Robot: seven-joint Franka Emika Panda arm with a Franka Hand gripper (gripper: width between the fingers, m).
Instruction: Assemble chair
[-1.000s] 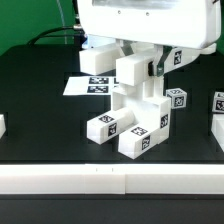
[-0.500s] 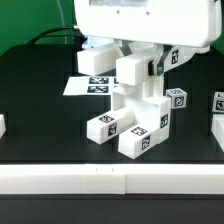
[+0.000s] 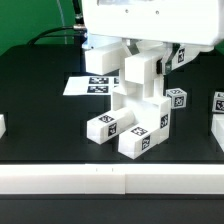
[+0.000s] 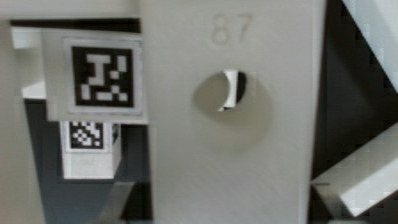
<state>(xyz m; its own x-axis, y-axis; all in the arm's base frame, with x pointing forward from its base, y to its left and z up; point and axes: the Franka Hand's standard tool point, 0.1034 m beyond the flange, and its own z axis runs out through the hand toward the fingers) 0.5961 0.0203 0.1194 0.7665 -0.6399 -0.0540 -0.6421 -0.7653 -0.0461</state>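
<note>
Gripper [image 3: 141,60]: jaws narrowed onto one bar of a separate white chair part, which appears clamped between them. The part-built chair [image 3: 128,128] stands at scene centre in the exterior view. The marker board [image 3: 84,87] lies at its 10 o'clock and a loose tagged block [image 3: 177,98] at its 3 o'clock. The wrist view is filled by a white face with a round hole [image 4: 222,90].

Risk: the held part may be out of line with the part below. Pressing down could jam the joint, and letting go could topple the stack.

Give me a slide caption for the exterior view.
Franka arm poised over the partly built white chair on a black table, marker board behind.
</note>
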